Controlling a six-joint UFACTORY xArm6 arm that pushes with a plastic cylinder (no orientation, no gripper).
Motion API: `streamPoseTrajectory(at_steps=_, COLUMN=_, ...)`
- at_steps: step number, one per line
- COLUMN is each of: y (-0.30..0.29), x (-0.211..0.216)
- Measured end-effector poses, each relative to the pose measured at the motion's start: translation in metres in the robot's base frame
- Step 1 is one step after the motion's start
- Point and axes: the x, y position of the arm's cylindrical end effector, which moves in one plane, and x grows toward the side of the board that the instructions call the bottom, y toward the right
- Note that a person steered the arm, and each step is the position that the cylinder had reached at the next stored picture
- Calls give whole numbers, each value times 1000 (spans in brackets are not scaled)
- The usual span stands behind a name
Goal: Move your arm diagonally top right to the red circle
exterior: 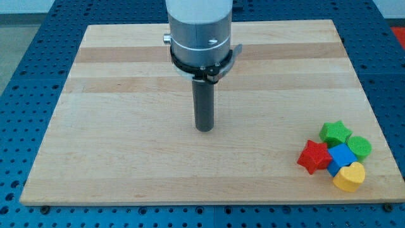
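Five blocks total, all bunched up in the view's bottom right corner of the wooden board (126, 158): one red star (314, 156), one green star (334, 133), one green round block (360, 147), one blue block (342, 156) (shape's hard to call, kinda cube-ish) and one yellow heart (349, 177). They're packed tight, pretty much touching each other. Can't spot a red circle anywhere, the only red piece is that star, sitting at the left edge of the cluster.

The board sits on a blue pegboard table (19, 63) with rows of holes.

The arm comes straight down from the view's top middle, grey cylinder with a black collar, then the dark rod pointing upright. My tip (204, 129) is on bare wood near the board's centre, well apart from the cluster, which lies off to its lower right. No pincer on this thing, so nothing's held.
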Motion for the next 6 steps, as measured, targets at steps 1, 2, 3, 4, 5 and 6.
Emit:
streamPoseTrajectory(at_steps=1, y=36, x=0)
streamPoseTrajectory(at_steps=2, y=120, x=-11)
streamPoseTrajectory(at_steps=3, y=168, x=-78)
streamPoseTrajectory(at_steps=4, y=170, x=-166)
streamPoseTrajectory(at_steps=5, y=145, x=-266)
streamPoseTrajectory(at_steps=6, y=115, x=-304)
